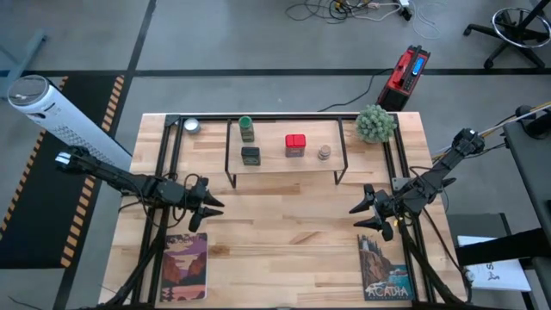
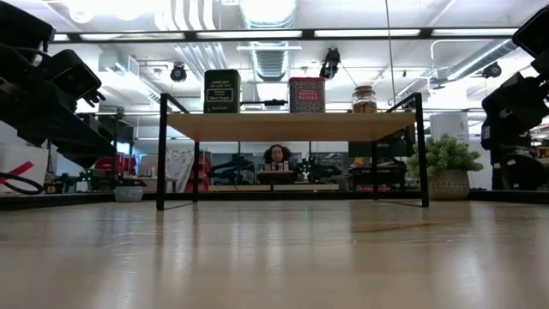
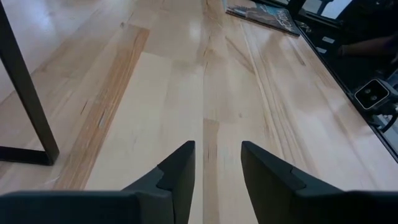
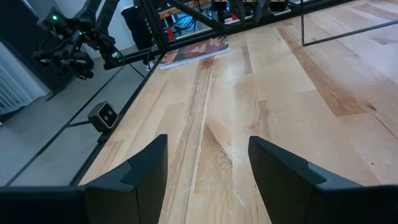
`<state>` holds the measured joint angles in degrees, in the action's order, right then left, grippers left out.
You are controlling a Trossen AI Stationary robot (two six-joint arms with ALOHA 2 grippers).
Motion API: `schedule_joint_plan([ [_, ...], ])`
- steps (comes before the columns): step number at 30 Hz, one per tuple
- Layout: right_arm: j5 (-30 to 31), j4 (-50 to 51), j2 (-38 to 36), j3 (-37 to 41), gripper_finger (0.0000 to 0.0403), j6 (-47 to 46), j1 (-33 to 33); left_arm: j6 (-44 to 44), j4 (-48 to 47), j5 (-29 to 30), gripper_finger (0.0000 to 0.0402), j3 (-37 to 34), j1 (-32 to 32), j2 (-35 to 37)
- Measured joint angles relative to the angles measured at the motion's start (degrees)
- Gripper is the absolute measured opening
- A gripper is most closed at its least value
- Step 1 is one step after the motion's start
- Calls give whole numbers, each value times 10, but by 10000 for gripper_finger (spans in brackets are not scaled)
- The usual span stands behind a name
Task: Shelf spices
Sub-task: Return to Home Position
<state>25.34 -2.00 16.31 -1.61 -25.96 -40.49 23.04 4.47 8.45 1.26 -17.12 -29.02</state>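
Observation:
The shelf [image 1: 284,165], thin black rods with a light board [image 2: 287,125], stands at the table's far middle. On its board stand the green-capped bottle [image 1: 246,128], the dark grey square jar [image 1: 250,156], the red square tin [image 1: 295,145] and the tiny beige jar [image 1: 325,152]. From the low view I see three of them on the board: a dark jar [image 2: 221,91], the red tin [image 2: 306,94] and the beige jar [image 2: 364,99]. My left gripper [image 1: 213,211] [image 3: 217,163] hovers open near the shelf's left front leg [image 3: 28,99]. My right gripper [image 1: 355,217] [image 4: 208,163] hovers open off the shelf's right front.
A round silver tin [image 1: 191,126] sits on the table left of the shelf, and a potted plant [image 1: 375,123] at its right. Two picture books lie at the near edge, one left [image 1: 184,265] and one right [image 1: 385,269]. Bare wood lies between the grippers.

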Motion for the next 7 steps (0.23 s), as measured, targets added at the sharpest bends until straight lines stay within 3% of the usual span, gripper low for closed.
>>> schedule_joint_plan([
  [7,0,0,0,0,199,0,0,0,0,0,129,0,0,0],
])
